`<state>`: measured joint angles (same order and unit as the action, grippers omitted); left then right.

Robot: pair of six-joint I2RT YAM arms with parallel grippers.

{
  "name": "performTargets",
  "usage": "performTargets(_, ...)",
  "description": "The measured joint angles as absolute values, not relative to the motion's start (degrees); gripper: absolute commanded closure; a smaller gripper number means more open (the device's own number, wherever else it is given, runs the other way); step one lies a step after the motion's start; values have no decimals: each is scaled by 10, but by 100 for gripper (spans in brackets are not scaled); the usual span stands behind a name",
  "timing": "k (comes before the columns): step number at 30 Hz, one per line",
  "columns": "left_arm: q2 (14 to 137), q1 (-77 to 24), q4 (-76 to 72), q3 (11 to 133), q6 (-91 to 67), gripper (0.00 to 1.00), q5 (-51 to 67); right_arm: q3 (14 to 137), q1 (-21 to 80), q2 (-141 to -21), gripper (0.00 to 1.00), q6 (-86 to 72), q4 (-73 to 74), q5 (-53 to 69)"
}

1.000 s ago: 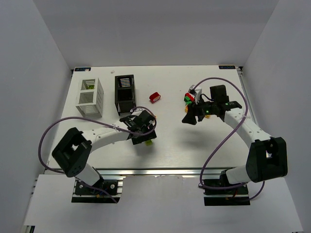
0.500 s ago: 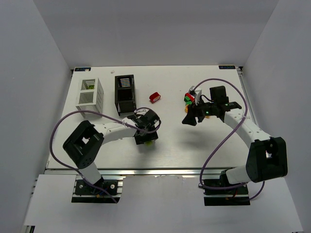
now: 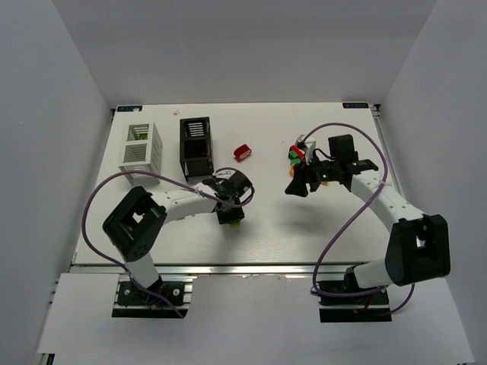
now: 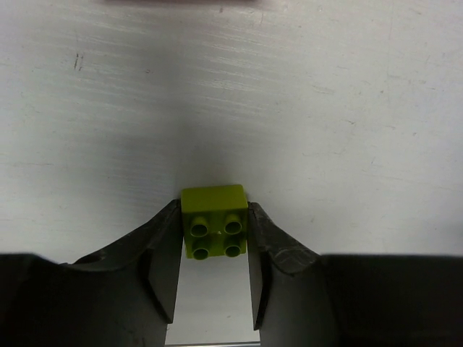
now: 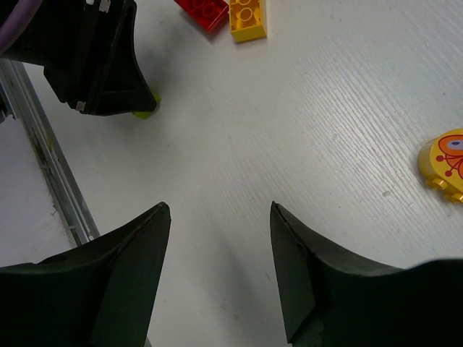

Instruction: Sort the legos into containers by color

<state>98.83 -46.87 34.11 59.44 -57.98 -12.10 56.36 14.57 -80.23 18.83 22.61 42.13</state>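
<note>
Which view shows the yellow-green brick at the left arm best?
Left wrist: the yellow-green brick sits centred between the jaws, studs clear. Top view shows only a green sliver; right wrist, just a corner.

White table, two bins at far left, bricks dotted across the middle and right.
Here's the white table (image 3: 304,228), matte and faintly scratched. The white slatted bin (image 3: 141,152) stands upright at far left, with the black slatted bin (image 3: 195,147) just beside it. Further right lies a lone red brick (image 3: 243,152), well apart from a small heap of bricks (image 3: 297,153), red and green among them. Nearer the front a yellow-green brick (image 4: 214,231) sits studs up. The right wrist view catches a round yellow piece (image 5: 447,165) with a red drawing on it, and a second red brick (image 5: 205,12) touching a yellow brick (image 5: 247,18).
</note>
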Motion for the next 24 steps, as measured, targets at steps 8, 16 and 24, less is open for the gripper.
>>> performTargets(8,948,-473,350,597,-534,86,-118,564,146,-802,57,205,226,422)
performTargets(16,835,-446,396,675,-471,96,-128,552,146,-788,94,216,216,441)
performTargets(24,792,-227,448,756,-391,96,-128,544,146,-772,96,230,212,454)
